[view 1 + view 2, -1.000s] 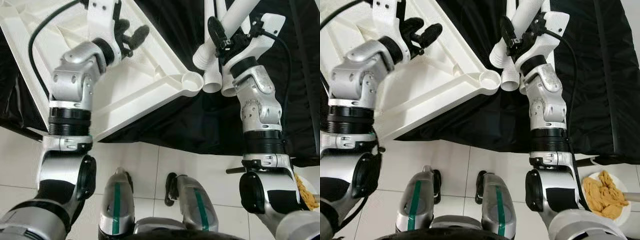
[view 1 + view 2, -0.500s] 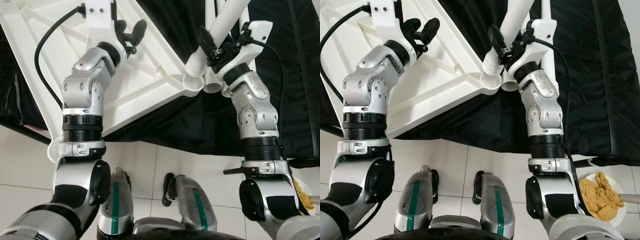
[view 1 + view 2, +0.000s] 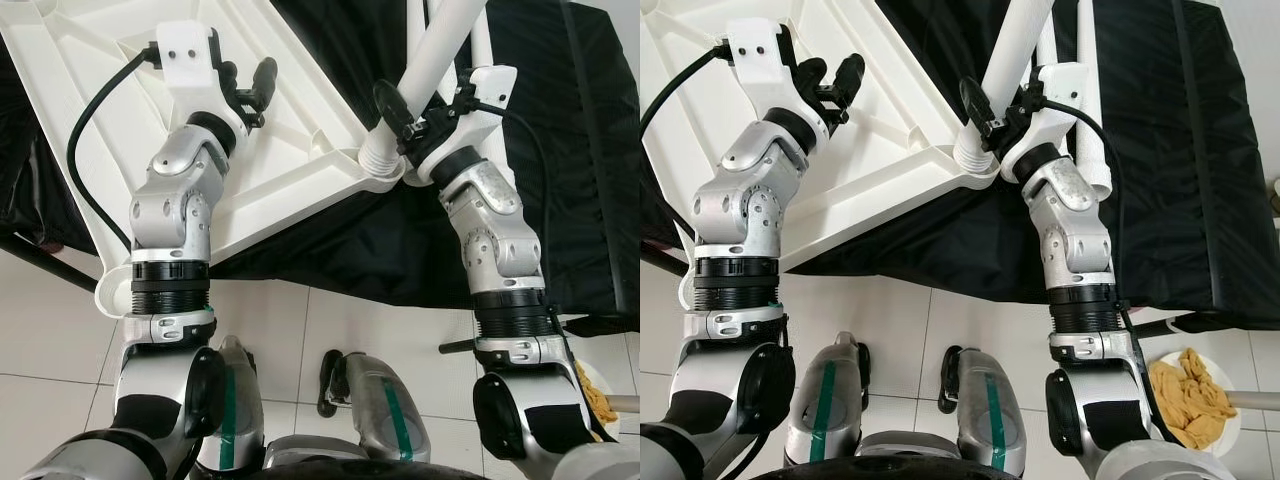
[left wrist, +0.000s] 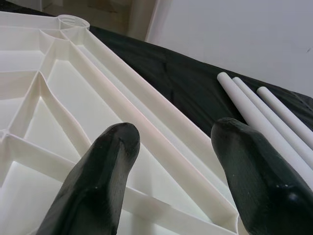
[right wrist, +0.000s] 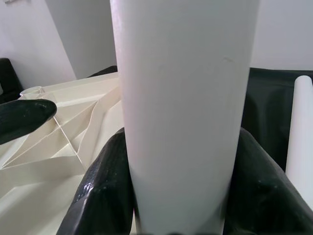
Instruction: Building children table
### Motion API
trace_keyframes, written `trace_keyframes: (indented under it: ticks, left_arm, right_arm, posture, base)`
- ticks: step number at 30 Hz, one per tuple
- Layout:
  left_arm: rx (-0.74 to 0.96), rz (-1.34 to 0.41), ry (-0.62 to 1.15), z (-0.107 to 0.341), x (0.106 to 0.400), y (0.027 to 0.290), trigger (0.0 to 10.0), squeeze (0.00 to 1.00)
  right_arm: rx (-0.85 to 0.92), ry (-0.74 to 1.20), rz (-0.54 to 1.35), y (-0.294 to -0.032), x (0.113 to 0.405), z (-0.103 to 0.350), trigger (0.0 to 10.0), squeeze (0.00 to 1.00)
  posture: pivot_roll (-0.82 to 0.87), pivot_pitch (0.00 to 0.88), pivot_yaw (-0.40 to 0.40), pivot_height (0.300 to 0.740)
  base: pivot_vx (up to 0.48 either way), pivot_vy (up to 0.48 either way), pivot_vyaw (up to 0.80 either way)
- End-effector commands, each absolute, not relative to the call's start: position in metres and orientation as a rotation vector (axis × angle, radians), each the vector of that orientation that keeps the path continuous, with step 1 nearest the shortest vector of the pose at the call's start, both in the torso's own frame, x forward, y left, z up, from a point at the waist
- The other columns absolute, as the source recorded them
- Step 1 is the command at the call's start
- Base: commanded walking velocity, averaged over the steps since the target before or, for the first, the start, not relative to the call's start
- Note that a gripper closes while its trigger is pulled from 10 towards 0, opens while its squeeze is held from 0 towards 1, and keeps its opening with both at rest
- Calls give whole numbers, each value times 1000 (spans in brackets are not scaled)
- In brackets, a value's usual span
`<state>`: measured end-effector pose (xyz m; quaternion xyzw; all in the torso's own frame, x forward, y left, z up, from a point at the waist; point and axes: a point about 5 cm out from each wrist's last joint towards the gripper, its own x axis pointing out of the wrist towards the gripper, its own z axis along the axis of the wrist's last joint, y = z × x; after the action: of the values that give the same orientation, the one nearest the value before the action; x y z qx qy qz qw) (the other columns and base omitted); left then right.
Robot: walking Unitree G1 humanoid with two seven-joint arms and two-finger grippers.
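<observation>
The white tabletop [image 3: 290, 190] lies upside down on black cloth, ribbed underside up, with a round corner socket [image 3: 388, 172] pointing toward me. My right gripper [image 3: 425, 100] is shut on a white table leg [image 3: 440, 50], also seen as the leg [image 5: 181, 112] between its fingers. The leg stands tilted, and its ridged lower end [image 3: 970, 150] sits at the corner socket. Open and holding nothing, my left gripper [image 3: 248, 85] hovers just over the tabletop's ribs [image 4: 58, 98]. Its fingers [image 4: 98, 186] stand wide apart.
More white legs [image 3: 1090, 90] lie side by side on the black cloth [image 3: 1180, 180] behind my right arm. A white plate with a yellow heap [image 3: 1190, 400] sits on the tiled floor at my right. A dark bar [image 3: 40, 265] runs under the cloth's left edge.
My right gripper has swung the leg leftward, bringing its lower end from beside the corner onto the socket. The left gripper stayed open over the ribs and moved little.
</observation>
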<state>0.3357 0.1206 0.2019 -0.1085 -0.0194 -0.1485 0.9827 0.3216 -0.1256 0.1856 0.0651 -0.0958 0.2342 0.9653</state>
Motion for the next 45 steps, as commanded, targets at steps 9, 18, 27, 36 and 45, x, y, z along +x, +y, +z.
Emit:
trace_keyframes:
  ticks: [9, 18, 27, 36, 45]
  left_arm:
    - [-226, -318, -45, 197, 329, 117, 10000, 0]
    - [-217, -317, -42, 195, 327, 117, 10000, 0]
    - [-215, -322, -41, 195, 327, 117, 10000, 0]
    - [-214, -316, -45, 196, 328, 118, 10000, 0]
    - [-216, -303, -54, 199, 328, 121, 10000, 0]
  right_arm:
    - [121, -142, 420, -129, 324, 169, 10000, 0]
    - [116, -134, 389, -136, 324, 166, 10000, 0]
    - [116, -146, 332, -146, 326, 167, 10000, 0]
    - [97, -146, 376, -141, 323, 165, 10000, 0]
    - [-3, -150, 436, -132, 317, 159, 10000, 0]
  posture:
    - [136, 34, -94, 740]
    - [128, 41, -96, 740]
    - [119, 56, -89, 740]
    - [118, 66, -84, 740]
    - [120, 77, -82, 740]
  base:
    - [0, 0, 0]
    - [0, 0, 0]
    - [0, 0, 0]
    - [0, 0, 0]
    - [0, 0, 0]
